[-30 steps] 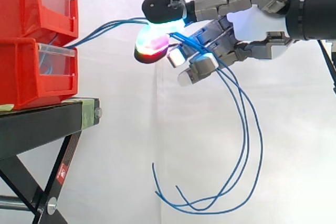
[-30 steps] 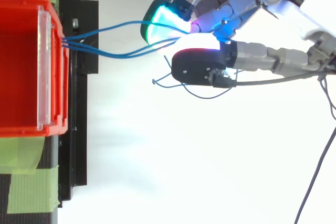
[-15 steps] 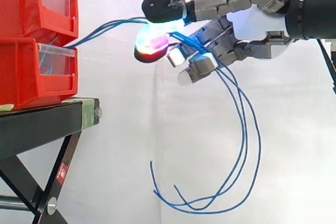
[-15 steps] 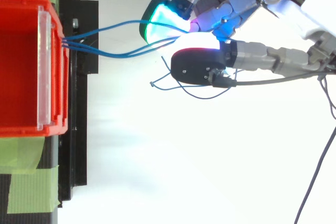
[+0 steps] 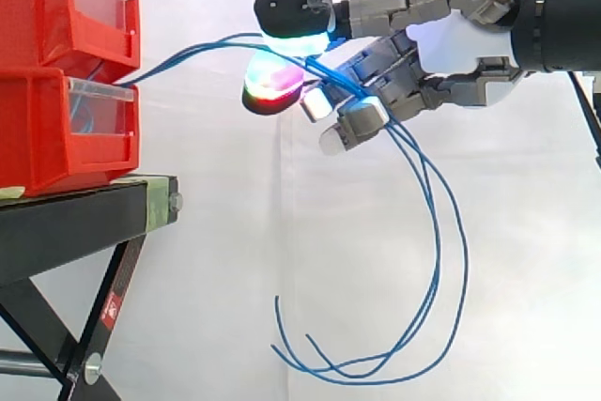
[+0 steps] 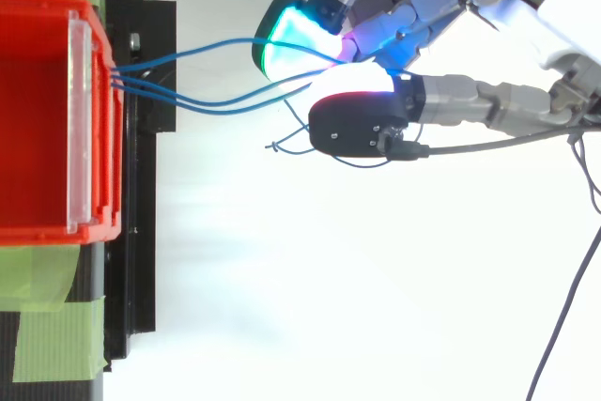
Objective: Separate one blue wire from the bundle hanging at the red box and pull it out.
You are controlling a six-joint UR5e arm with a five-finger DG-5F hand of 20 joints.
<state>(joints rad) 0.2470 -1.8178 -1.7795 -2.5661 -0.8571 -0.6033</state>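
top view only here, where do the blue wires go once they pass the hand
observer: In the side view the blue wires drop from the hand in long loops that reach well below the top of the black stand.
operator: ends free or snagged
observer: Free, it seems. The tips curl upward in open air to the right of the stand's leg.
operator: which bin do they come from
observer: Two red bins are stacked. The wires leave at the top front of the lower bin, just under the upper bin.
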